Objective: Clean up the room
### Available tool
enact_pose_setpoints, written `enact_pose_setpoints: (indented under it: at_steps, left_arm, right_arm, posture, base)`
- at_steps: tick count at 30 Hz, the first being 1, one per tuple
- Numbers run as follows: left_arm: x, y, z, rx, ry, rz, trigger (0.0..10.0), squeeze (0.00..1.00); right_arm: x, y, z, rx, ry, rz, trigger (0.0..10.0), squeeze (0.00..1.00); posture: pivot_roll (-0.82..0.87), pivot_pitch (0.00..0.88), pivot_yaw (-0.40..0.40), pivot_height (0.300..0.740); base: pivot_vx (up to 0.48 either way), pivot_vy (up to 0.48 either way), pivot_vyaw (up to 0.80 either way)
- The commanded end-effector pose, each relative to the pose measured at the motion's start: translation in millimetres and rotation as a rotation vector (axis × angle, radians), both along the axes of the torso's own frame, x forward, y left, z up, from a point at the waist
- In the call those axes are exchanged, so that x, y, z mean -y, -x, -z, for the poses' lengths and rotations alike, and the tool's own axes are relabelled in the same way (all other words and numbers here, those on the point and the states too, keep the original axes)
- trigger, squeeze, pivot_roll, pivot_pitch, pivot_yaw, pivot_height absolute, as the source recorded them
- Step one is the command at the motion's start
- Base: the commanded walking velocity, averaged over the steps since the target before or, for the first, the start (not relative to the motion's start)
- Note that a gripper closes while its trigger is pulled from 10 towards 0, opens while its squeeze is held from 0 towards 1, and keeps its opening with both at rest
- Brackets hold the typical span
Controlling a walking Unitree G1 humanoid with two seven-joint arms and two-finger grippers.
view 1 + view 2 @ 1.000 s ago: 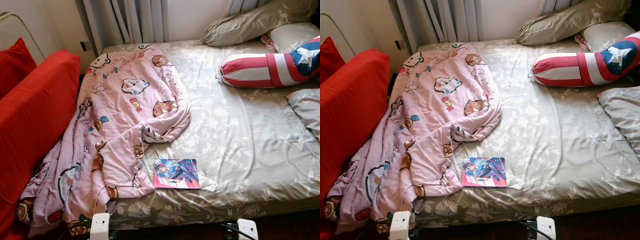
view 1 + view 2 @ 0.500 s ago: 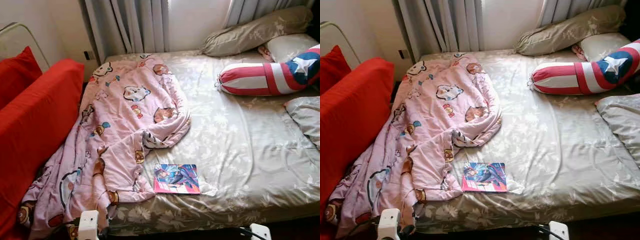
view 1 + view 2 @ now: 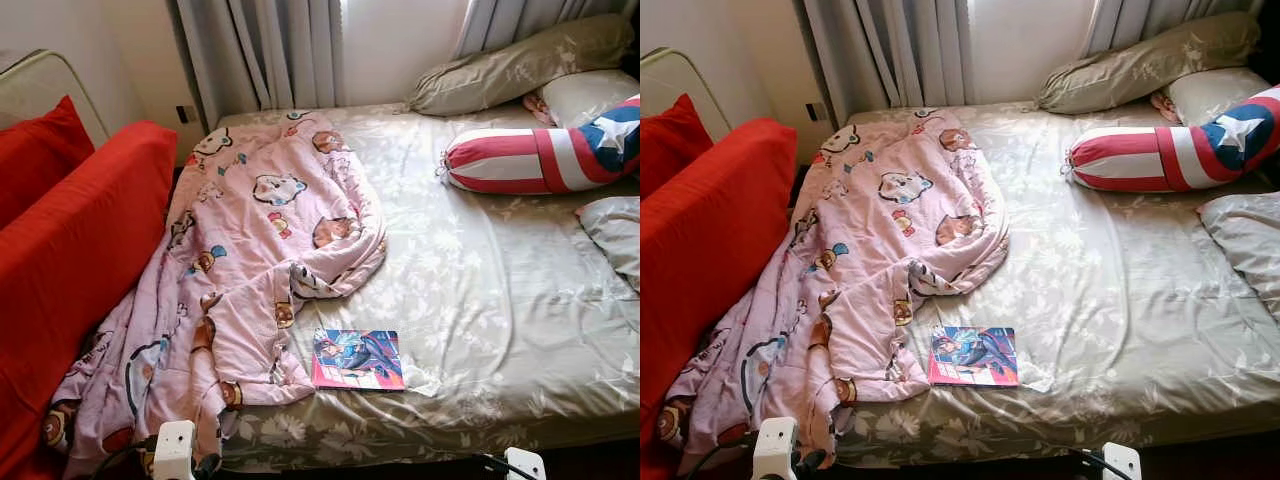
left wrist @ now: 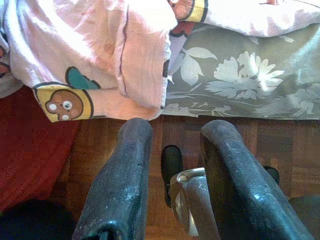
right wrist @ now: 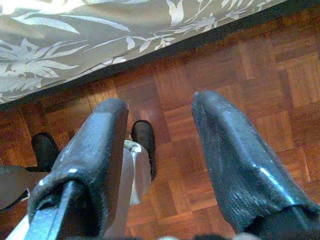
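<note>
Left eye view: comic book (image 3: 358,359) sits at 6 o'clock on bed (image 3: 500,290); both grippers hang parted, empty — I'd reach from its free edge.

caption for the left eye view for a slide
Crumpled pink cartoon blanket and a comic book on an unmade bed.

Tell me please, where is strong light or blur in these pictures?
Both eye views are sharp; sunlight from the window washes out the bed sheet and brightens the pink blanket. Left wrist view: blanket overexposed, left tool close and soft. Right wrist view: right tool blurred, wood floor sharp.
</note>
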State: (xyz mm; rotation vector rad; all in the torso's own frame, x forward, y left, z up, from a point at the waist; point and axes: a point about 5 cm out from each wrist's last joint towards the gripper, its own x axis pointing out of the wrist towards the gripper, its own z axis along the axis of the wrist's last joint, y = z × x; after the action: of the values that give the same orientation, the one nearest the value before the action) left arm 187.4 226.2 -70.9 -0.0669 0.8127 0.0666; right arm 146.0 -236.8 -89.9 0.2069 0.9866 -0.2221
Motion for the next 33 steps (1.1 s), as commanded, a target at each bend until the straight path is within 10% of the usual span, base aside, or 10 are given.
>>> enact_pose_setpoints:
  at_steps: [1,33]
  left_arm:
    - [-5.4,4.3,1.5,-0.022,0.002,-0.028,10.0,0.00]
    - [-5.7,-0.3,-1.8,0.024,0.015,-0.058,10.0,0.00]
  right_arm:
    - [0.4,1.4,0.5,-0.007,-0.004,0.011,10.0,0.00]
    - [2.5,-4.0,-2.6,0.028,0.013,0.000,10.0,0.00]
  posture:
    - [-0.01,0.000,0.041,0.740]
    - [-0.02,0.000,0.037,0.740]
  base:
    - [0.000,0.000,0.00]
    - [0.216,0.000,0.15]
